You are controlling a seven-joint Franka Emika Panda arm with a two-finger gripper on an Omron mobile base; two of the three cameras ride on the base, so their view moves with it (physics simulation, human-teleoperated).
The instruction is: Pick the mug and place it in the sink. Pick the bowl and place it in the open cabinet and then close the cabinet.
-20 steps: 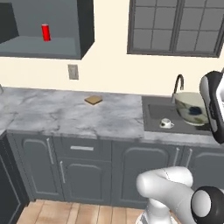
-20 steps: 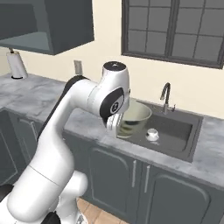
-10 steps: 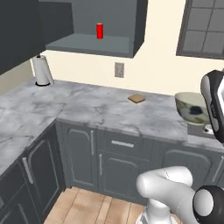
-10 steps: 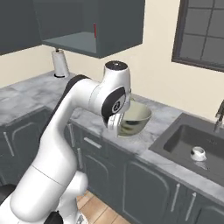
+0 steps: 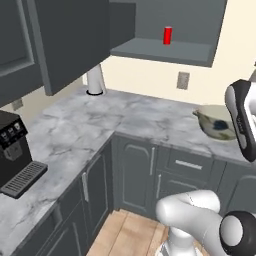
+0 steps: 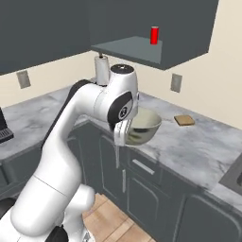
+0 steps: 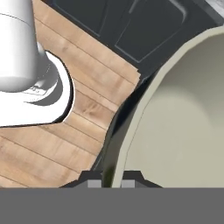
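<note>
Above the counter's edge [image 6: 198, 156], the bowl [image 6: 142, 126] was held clamped by its rim in the gripper [image 7: 113, 177]; the open cabinet [image 6: 156, 47] was not yet reached.

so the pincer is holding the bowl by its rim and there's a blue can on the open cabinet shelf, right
Not quite: the can on the open cabinet shelf is red, not blue, as the right base view shows. The rest holds: the pincer grips the bowl by its rim, seen in the hand view.
</note>
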